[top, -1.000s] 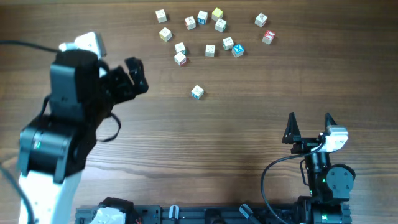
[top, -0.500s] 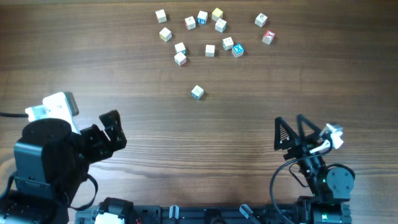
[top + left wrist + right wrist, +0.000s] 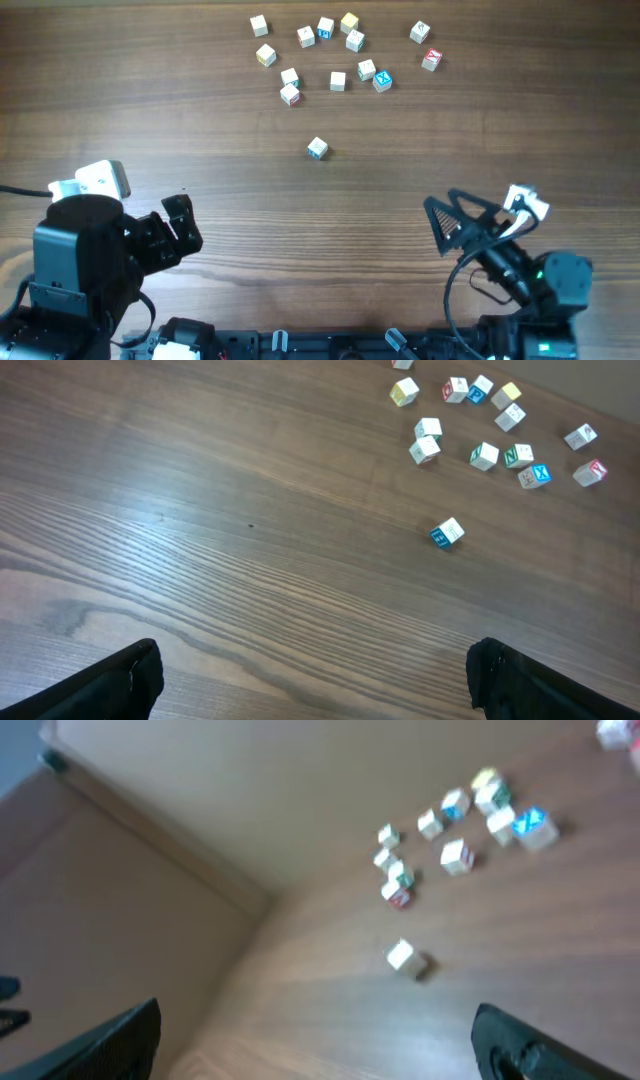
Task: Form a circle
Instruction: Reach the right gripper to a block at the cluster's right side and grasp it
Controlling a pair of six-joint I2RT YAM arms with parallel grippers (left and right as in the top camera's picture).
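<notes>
We start closest in, high over the wooden counter (image 3: 300, 250). The left end effector (image 3: 182, 222) stands wide open with nothing between its jaws. In its wrist view only two dark fingertips (image 3: 135, 680) show at the bottom corners, with bare wood between them. The right end effector (image 3: 442, 205) is likewise spread wide and carries nothing, and it is tilted towards the left.

Farther out, a lone cube (image 3: 317, 148) sits by itself. It lies ahead and to the right of the left end effector, and ahead and to the left of the right one, well apart from both. From the left wrist it shows a blue side face (image 3: 447, 533).

Farthest from both end effectors lie the other letter cubes (image 3: 338, 80), small and pale, spread in a loose scatter with gaps between most of them. Among them are a cube with a blue top (image 3: 382, 80) and, out beyond it on the right edge of the group, a red-marked cube (image 3: 431, 59). The right wrist view is blurred, so we cannot read any letters there.
</notes>
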